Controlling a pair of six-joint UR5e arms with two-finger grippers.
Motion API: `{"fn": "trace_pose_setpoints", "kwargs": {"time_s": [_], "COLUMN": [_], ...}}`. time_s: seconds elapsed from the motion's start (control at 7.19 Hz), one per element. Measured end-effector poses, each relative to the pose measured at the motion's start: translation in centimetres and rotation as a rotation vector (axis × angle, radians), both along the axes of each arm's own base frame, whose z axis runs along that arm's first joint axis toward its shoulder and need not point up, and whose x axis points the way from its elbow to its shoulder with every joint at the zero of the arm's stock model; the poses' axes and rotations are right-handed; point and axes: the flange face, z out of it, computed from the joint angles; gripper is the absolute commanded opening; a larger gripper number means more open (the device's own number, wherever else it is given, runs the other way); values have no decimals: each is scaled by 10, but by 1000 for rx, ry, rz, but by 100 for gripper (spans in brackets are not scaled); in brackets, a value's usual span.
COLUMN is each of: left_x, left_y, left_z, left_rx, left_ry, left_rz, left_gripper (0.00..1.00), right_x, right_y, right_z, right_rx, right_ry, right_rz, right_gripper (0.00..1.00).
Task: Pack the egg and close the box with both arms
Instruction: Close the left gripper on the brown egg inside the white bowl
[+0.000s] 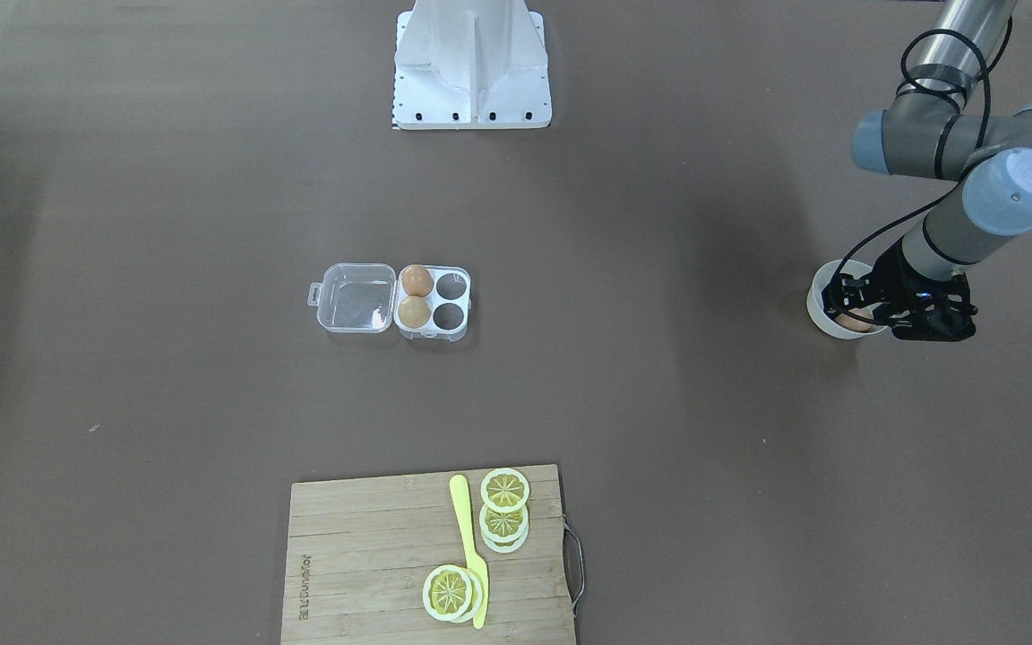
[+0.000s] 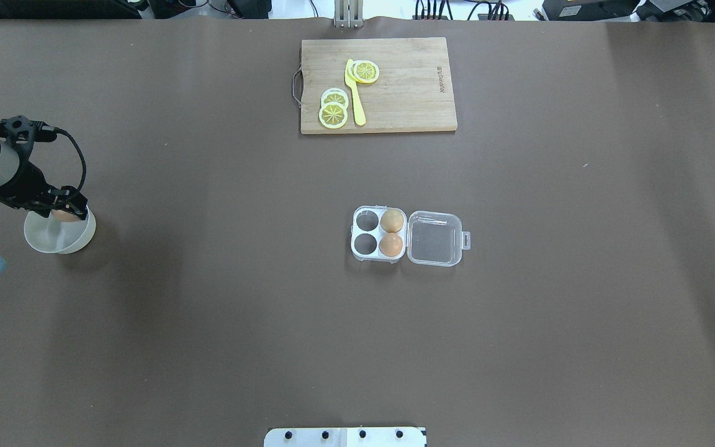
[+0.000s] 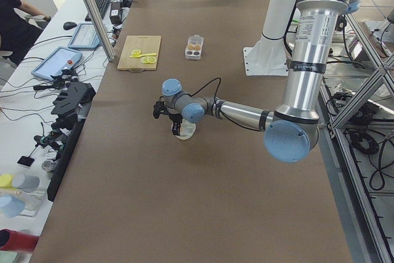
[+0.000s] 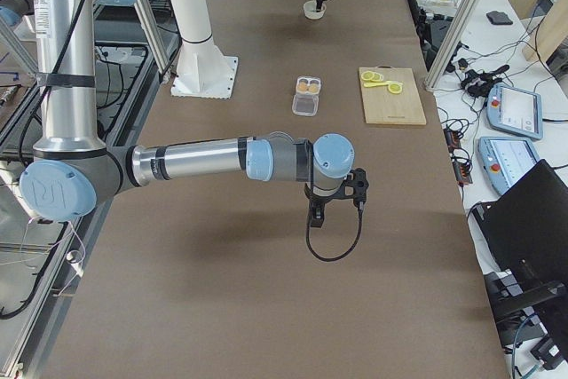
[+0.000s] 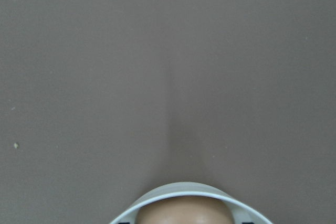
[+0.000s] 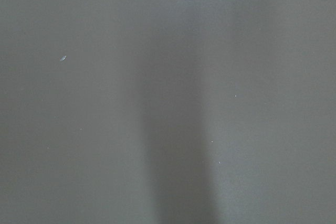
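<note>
The egg (image 2: pixel 64 216) is reddish-brown and sits inside the off-white bowl (image 2: pixel 59 241) at the table's left end. My left gripper (image 2: pixel 64 208) reaches down into the bowl with a finger on each side of the egg, and is still open. In the left wrist view the egg (image 5: pixel 184 212) fills the bottom centre, in front of the bowl rim (image 5: pixel 184 186). The clear box (image 2: pixel 377 233) lies mid-table with its lid (image 2: pixel 435 239) open flat. It holds two brown eggs beside the hinge, and its other two cells are empty. My right gripper (image 4: pixel 317 217) hangs over bare table, and I cannot tell its state.
A wooden cutting board (image 2: pixel 407 93) at the far side carries lemon slices (image 2: pixel 334 113) and a yellow knife (image 2: pixel 355 93). The robot's white base (image 1: pixel 473 63) stands at the near edge. Brown table lies between the bowl and the box.
</note>
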Motion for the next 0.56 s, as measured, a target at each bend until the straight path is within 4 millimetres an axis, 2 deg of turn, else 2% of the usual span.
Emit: {"fn": "trace_pose_setpoints", "kwargs": {"time_s": [0.28, 0.56], "left_x": [0, 0], "left_y": [0, 0], "left_z": [0, 0], "left_rx": [2, 6], "left_ry": [1, 3], "left_rz": [1, 1], "left_gripper": [76, 58], "right_x": [0, 0], "right_y": [0, 0], "right_z": [1, 0], "right_rx": [-1, 0], "right_ry": [0, 0], "right_rz": [0, 0], "right_gripper": [100, 100]}}
